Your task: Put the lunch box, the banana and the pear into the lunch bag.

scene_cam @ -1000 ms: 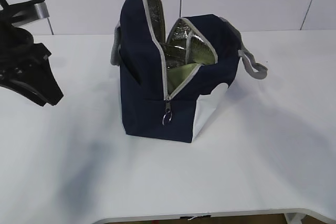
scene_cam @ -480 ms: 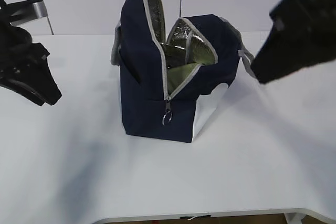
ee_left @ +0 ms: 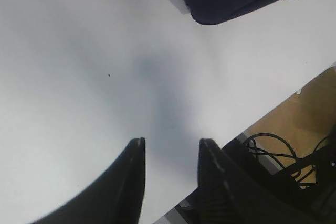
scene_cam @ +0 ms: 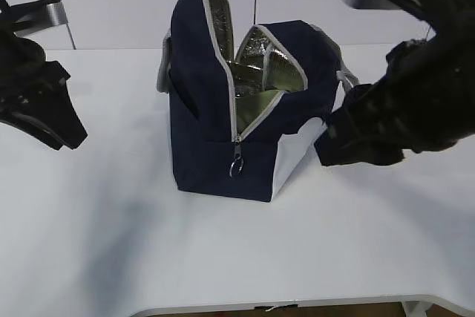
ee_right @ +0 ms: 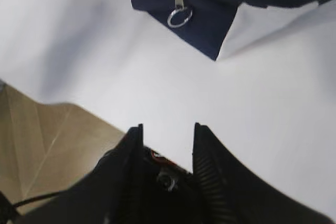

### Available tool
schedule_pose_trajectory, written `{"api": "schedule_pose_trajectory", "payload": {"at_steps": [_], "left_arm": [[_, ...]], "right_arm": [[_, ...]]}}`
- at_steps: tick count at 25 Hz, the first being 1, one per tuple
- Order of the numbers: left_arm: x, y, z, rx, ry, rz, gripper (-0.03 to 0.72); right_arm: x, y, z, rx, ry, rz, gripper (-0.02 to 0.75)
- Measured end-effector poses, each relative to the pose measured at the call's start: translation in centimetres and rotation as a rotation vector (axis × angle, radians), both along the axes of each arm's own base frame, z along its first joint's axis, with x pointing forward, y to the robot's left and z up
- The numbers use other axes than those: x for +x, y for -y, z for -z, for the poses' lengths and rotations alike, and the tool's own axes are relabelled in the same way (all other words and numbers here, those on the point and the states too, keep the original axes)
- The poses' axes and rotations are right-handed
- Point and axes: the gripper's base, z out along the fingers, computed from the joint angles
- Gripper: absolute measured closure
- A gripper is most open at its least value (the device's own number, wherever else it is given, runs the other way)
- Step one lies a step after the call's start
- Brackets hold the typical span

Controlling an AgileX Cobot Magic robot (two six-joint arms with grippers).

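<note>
The right gripper [ee_right: 167,132] hangs empty above the white surface [ee_right: 273,114], its two dark fingers parted with nothing between them, and just beyond it lie the zipper ring [ee_right: 179,17] and the lower corner of the lunch bag [ee_right: 210,3]. In the exterior view the right arm [scene_cam: 404,94] reaches in from the right edge, bent low, its dark bulk close beside the bag's white-patched side; whether it touches the fabric cannot be told. The left gripper [ee_left: 169,156] is likewise spread and empty over bare surface near the front edge, with only the bag's bottom corner at the top of its view; its arm [scene_cam: 37,94] hangs at the far left, well apart from the bag. The lunch bag [scene_cam: 215,109] stands upright mid-surface, its flap raised and the zipper run open so the silver lining [scene_cam: 260,61] shows. A pale green patch [scene_cam: 256,102] inside is probably the lunch box lid. Neither banana nor pear is visible; they may already be inside, hidden by the walls. The open mouth suits dropping things in from above.
</note>
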Motion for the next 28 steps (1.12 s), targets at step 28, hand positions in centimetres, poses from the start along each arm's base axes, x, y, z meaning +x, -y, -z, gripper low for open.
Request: {"api": "schedule_pose_trajectory", "payload": {"at_steps": [28], "left_arm": [[0.0, 0.0, 0.0, 0.0, 0.0, 0.0, 0.45]], "right_arm": [[0.8, -3.8, 15.5, 0.206, 0.586, 0.055, 0.456]]}}
